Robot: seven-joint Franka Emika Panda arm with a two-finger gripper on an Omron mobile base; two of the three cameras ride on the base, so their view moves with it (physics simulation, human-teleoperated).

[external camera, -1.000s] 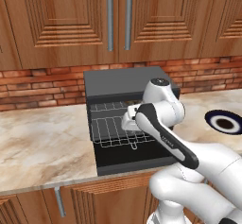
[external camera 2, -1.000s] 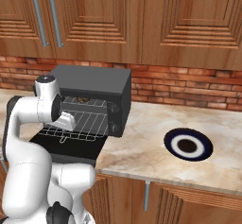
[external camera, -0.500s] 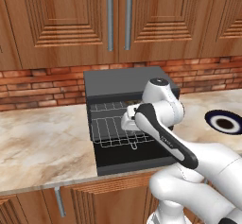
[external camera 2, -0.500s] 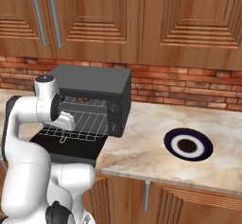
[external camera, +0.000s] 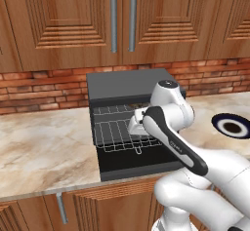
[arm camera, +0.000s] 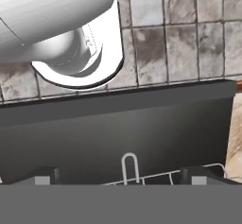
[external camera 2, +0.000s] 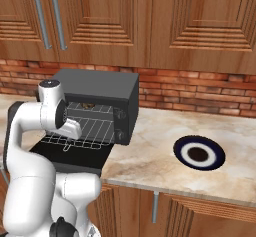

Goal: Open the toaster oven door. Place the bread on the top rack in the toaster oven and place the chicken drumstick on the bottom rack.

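Observation:
The toaster oven (external camera: 128,85) (external camera 2: 100,85) stands on the counter with the toaster oven door (external camera: 133,165) (external camera 2: 70,157) (arm camera: 118,124) folded down flat. The bottom rack (external camera: 113,136) (external camera 2: 89,131) is slid out over the door; the top rack (external camera: 113,110) (external camera 2: 97,109) sits above it. A small brown piece, the bread (external camera 2: 89,104) as far as I can tell, lies deep inside at top rack level. My gripper (external camera: 138,136) (external camera 2: 67,140) (arm camera: 122,176) hangs open over the bottom rack's front edge, with its wire loop (arm camera: 130,165) between the fingertips. The chicken drumstick is hidden.
A dark blue plate with a white ring (external camera: 233,126) (external camera 2: 199,153) lies on the marble counter (external camera: 44,147) (external camera 2: 165,171) to the oven's right. Wooden wall cabinets (external camera: 122,20) hang above a brick backsplash (external camera 2: 200,92). Below the door's edge I see tiled floor (arm camera: 179,38).

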